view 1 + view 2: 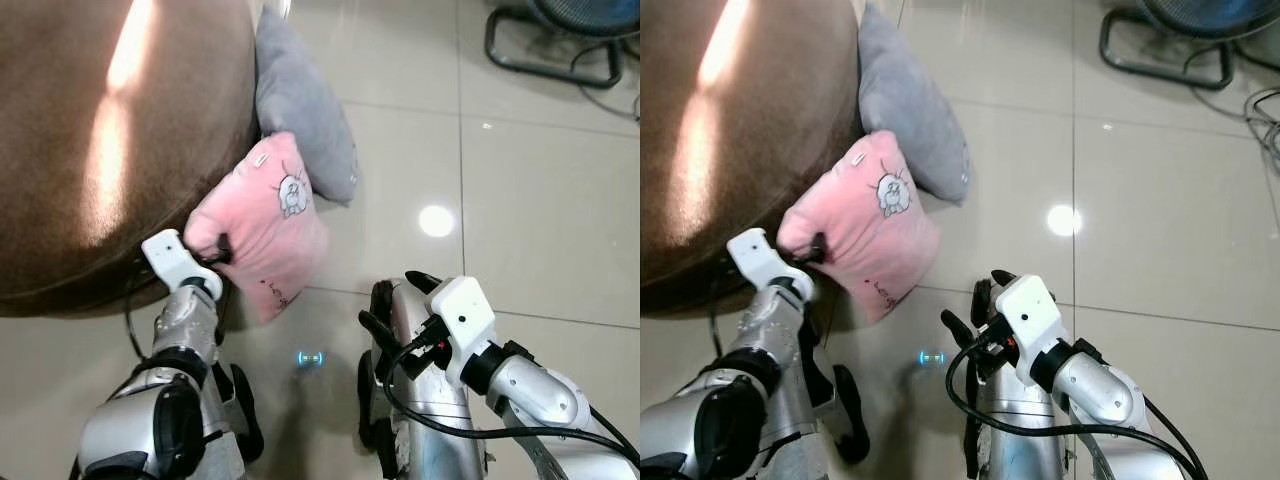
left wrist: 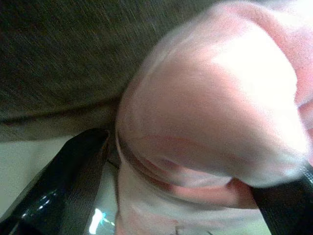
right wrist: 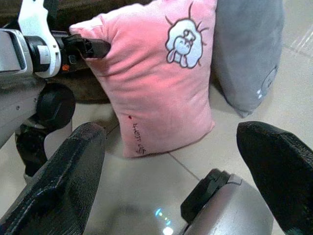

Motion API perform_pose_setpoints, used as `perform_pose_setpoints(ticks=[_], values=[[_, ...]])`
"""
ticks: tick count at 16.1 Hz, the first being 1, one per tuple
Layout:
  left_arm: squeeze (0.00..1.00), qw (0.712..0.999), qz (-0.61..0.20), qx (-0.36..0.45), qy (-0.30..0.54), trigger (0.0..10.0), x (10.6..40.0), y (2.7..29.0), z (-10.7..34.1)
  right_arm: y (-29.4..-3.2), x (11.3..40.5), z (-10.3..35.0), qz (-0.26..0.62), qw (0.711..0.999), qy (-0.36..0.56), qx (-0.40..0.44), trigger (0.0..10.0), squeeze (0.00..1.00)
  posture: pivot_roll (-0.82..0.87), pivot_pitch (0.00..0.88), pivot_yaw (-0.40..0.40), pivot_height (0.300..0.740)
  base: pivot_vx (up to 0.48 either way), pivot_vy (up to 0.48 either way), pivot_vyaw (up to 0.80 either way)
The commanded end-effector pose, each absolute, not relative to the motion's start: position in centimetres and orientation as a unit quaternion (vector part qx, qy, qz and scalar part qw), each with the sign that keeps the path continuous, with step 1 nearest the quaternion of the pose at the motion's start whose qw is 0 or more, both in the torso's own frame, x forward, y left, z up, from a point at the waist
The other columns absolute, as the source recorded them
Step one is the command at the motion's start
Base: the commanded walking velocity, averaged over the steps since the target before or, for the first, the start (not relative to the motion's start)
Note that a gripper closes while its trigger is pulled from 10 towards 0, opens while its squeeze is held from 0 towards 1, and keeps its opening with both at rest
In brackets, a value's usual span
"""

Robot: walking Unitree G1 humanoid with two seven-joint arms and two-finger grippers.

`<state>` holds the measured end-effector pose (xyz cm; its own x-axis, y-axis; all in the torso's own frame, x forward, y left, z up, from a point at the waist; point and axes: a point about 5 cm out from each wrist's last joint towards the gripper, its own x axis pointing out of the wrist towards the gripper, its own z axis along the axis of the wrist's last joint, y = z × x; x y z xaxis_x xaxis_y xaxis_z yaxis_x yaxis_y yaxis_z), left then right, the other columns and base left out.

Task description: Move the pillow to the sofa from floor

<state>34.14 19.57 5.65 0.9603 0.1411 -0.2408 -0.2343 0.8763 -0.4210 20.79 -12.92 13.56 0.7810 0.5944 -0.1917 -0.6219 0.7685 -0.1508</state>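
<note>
A brown sofa (image 1: pixel 110 140) takes up the head view from 9 to 11 o'clock, its curved edge running down to a glossy pale tiled floor (image 1: pixel 540 200) that carries a bright lamp reflection near the centre. At the sofa's edge, about 10 o'clock from centre, the left pincer (image 1: pixel 218 250) is open around a top corner of the pink pillow (image 1: pixel 265 225); the left wrist view shows pink fabric bunched between the black fingers (image 2: pixel 73 176). The pillow, printed with a small cartoon sheep, leans against the sofa side with its lower corner on the floor. Just behind it, toward 12 o'clock, a grey pillow (image 1: pixel 305 110) also leans on the sofa. At 5 o'clock the right pincer (image 1: pixel 395 300) hangs above the tiles, fingers spread apart and holding nothing. Open tile stretches from 1 to 4 o'clock, up to a black fan base (image 1: pixel 555 50) with cables at 1 o'clock.
</note>
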Motion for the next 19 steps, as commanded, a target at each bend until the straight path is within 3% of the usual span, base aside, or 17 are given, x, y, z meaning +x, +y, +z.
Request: perform_pose_setpoints(ticks=[1,2,3,4,5,19], values=[[0.0,0.963,0.071,-0.226,0.13,10.0,33.7,18.5,4.6,-13.0,20.2,13.3,0.323,0.939,0.078,-0.094,10.0,0.0,-0.26,0.449,-0.032,0.482,0.0,0.0,0.0],[0.0,0.965,0.063,-0.215,0.134,10.0,33.7,18.2,4.6,-12.9,20.0,13.1,0.323,0.938,0.08,-0.094,10.0,0.0,-0.26,0.446,-0.031,0.482,0.0,0.0,0.0],[0.0,0.969,0.068,-0.191,0.141,7.5,33.6,18.3,4.5,-12.9,20.0,13.1,0.322,0.939,0.081,-0.094,10.0,0.0,-0.26,0.435,-0.024,0.482,0.0,0.0,0.0],[0.0,0.968,0.068,-0.196,0.144,5.8,33.6,18.3,4.4,-12.9,20.1,13.1,0.321,0.939,0.082,-0.093,10.0,0.0,-0.26,0.438,-0.017,0.482,0.0,0.0,0.0],[0.0,0.968,0.066,-0.192,0.148,0.0,33.6,18.4,4.3,-12.9,20.2,13.2,0.318,0.94,0.082,-0.093,10.0,0.0,-0.26,0.445,-0.005,0.482,0.0,0.0,0.0],[0.0,0.963,0.028,-0.231,0.134,0.0,34.3,17.4,5.2,-13.5,21.1,12.5,0.304,0.944,0.079,-0.101,10.0,0.0,-0.23,0.384,0.061,0.482,0.0,0.0,0.0]])
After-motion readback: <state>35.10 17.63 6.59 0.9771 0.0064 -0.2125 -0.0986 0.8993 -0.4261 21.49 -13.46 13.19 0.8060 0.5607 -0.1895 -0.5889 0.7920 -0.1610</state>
